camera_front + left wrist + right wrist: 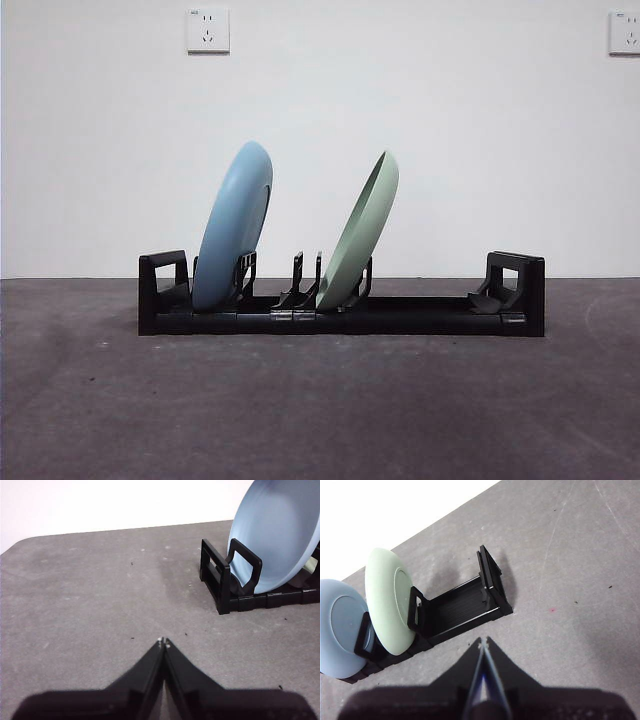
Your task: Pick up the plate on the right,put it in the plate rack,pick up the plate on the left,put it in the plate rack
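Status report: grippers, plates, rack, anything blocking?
Left gripper shut, empty, clear of rack. Right gripper shut, empty. Blue plate and green plate both standing tilted in the plate rack. Nothing in the way.

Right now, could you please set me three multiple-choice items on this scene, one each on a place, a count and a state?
1. Where does the blue plate stand in the rack?
A. near one end post
B. at the middle
C. flat on the table beside it

2. How many plates are in the rack?
A. one
B. two
C. three

3. How is the left claw?
A. open and bare
B. shut on a plate
C. shut and bare

Answers:
1. A: in the left wrist view the blue plate leans just behind an end post.
2. B: the blue plate and the green plate both sit in slots.
3. C: its jaws meet with nothing between them, above the table; the right claw looks the same.
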`<state>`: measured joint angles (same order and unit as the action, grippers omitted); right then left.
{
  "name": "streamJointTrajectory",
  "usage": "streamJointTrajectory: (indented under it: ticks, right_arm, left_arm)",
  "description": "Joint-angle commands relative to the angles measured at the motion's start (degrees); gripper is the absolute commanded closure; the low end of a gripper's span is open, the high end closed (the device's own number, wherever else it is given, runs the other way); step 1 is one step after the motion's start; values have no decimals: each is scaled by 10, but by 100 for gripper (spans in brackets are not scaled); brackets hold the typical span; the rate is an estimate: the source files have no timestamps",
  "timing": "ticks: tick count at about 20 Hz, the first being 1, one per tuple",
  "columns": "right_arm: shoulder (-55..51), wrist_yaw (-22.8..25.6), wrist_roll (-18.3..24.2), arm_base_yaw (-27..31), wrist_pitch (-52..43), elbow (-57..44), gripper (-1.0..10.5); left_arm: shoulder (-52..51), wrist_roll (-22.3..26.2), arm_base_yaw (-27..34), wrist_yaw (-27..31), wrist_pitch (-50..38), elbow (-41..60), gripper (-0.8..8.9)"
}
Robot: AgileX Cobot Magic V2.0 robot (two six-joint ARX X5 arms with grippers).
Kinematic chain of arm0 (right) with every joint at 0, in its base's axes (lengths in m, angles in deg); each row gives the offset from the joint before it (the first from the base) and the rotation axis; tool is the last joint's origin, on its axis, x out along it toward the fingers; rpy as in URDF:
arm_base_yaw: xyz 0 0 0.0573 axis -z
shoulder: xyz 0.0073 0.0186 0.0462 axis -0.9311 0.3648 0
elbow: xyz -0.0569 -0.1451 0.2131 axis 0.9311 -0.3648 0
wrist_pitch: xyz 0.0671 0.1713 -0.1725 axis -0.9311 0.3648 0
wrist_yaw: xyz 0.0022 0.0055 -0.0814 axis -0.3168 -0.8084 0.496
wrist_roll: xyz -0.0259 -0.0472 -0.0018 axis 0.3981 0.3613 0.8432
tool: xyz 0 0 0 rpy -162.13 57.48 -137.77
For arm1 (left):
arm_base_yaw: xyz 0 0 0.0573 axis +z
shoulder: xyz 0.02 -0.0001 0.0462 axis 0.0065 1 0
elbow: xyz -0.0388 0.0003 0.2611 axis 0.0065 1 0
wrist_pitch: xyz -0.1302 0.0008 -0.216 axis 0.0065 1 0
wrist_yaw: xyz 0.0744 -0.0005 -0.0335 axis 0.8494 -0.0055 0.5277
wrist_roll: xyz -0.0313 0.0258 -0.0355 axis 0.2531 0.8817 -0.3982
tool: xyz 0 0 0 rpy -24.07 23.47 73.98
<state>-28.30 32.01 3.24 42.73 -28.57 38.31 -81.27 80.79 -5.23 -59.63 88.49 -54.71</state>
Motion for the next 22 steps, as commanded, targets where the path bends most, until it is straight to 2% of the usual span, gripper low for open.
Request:
streamJointTrajectory:
  ticks: [1, 13, 19, 20, 22]
  right_arm:
    - [0, 2, -5, -1, -2, -3, 958]
    - [0, 2, -5, -1, -2, -3, 958]
    - [-3, 2, 13, -1, 6, -3, 958]
    - [-12, 21, 24, 6, 6, -3, 958]
    - [-26, 31, 85, 30, 3, -7, 958]
  left_arm:
    - [-2, -13, 3, 0, 5, 5, 817]
    - [0, -14, 3, 2, 5, 5, 817]
    - [0, -14, 3, 2, 5, 5, 817]
    - [0, -14, 3, 2, 5, 5, 817]
    - [0, -14, 3, 2, 5, 5, 817]
